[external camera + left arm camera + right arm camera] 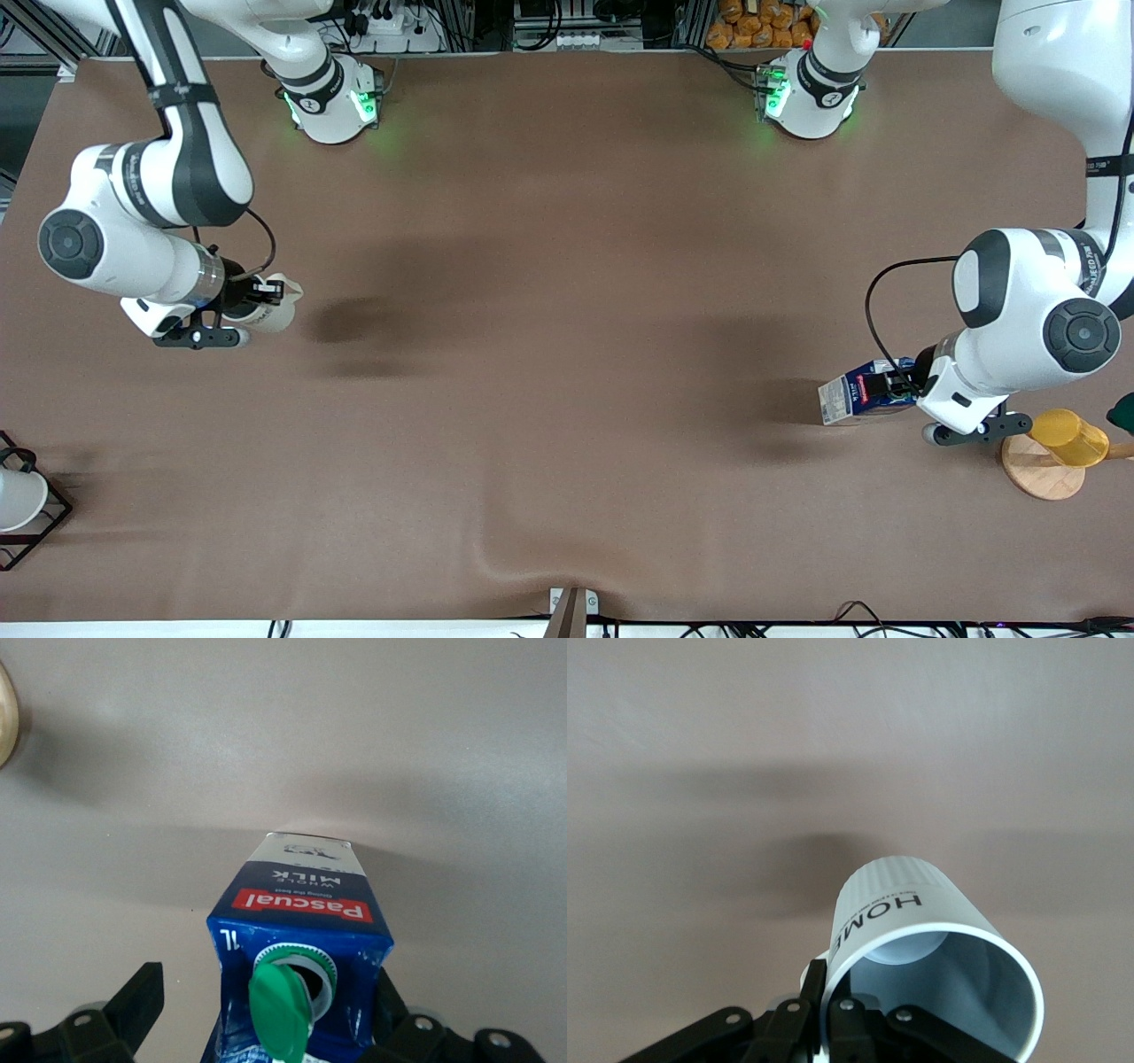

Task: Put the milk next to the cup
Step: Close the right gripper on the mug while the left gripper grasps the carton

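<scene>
My left gripper (890, 385) is open around the milk (850, 399), a dark-blue carton with a red band. The carton stands on the table, toward the left arm's end. In the left wrist view the milk (297, 904) points away from my gripper (297, 1028), and its green cap hangs open. My right gripper (257, 297) is shut on the cup (279, 312), a cream-white mug, and holds it tilted above the table toward the right arm's end. In the right wrist view the gripper (833, 1010) pinches the wall of the cup (908, 904) at its rim, with dark lettering showing.
A yellow cup (1067, 437) hangs on a wooden stand with a round base at the left arm's end, close beside my left hand. A white cup in a black wire frame (18, 501) stands at the right arm's end, near the front edge. The brown table (567, 354) lies between the arms.
</scene>
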{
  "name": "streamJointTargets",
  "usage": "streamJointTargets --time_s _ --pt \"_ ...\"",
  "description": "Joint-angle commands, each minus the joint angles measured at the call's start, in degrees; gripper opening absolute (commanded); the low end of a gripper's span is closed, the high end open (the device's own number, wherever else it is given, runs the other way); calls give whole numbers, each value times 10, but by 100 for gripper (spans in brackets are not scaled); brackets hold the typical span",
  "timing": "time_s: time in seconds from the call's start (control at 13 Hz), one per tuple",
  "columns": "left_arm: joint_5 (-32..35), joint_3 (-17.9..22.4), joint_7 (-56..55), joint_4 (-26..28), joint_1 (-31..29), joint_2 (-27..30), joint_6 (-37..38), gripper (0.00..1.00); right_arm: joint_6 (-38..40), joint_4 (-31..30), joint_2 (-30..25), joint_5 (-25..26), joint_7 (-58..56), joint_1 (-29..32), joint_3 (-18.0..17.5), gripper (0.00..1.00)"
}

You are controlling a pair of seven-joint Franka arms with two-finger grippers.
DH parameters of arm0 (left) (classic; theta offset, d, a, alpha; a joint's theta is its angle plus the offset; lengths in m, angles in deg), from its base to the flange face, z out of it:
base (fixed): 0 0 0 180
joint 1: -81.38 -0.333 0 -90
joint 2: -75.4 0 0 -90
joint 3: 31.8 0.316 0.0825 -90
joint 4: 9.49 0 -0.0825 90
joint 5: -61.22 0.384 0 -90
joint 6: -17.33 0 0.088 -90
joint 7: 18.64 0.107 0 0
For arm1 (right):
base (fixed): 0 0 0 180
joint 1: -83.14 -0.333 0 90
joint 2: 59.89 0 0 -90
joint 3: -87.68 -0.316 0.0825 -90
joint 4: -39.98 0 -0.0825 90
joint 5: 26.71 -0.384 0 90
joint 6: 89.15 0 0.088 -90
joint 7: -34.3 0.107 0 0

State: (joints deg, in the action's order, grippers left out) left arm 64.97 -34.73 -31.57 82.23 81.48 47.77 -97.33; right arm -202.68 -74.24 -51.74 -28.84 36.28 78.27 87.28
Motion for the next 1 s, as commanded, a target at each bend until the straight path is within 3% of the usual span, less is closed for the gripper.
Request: streamJointTargets --time_s 0.0,0.15,0.46,0.54,0.77,0.92 --pt "14 -1 6 -10 -3 -8 2 100 -3 49 12 18 11 -35 2 0" --pt "14 -1 12 -10 -1 -8 2 100 -2 67 26 9 13 -53 0 0" --pt "15 -1 23 -11 3 -13 1 75 2 86 28 -38 13 -83 0 0" --pt "15 -1 26 -14 9 -14 2 65 3 92 33 -50 14 -95 0 0" --pt "19 -1 31 -29 9 -21 2 47 5 99 35 -49 28 -107 1 0" --pt "62 -3 41 -31 9 -20 3 34 6 100 35 -49 28 -104 1 0"
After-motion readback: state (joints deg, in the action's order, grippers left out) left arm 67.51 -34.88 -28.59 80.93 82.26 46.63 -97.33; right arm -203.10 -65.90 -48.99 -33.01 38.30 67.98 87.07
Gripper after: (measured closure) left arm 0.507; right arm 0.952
